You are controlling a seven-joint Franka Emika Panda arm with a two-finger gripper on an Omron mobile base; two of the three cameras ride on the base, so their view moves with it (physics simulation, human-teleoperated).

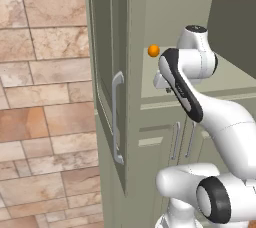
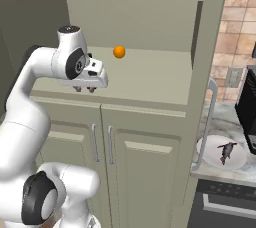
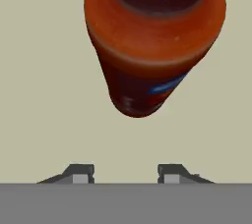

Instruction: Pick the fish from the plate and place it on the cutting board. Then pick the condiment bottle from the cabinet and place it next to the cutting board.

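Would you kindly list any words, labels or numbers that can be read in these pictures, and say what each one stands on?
Nothing can be read for certain.
Condiment bottle, top, hand view: cursive embossed lettering, too blurred and cut off by the frame to read.
Condiment bottle, side: a small blue label patch, too blurred to read.
Cabinet, plate and fish: no text on them.

Condiment bottle: dark-red body shading to orange at the shoulder, small blue label patch; seen from above in the hand view, on the pale cabinet shelf.
Cabinet: pale sage-green, open shelf recess, long door with curved silver bar handle, swung open.
Plate: plain white, round, on the surface beside the cabinet.
Fish: small, dark grey, lying on the plate.
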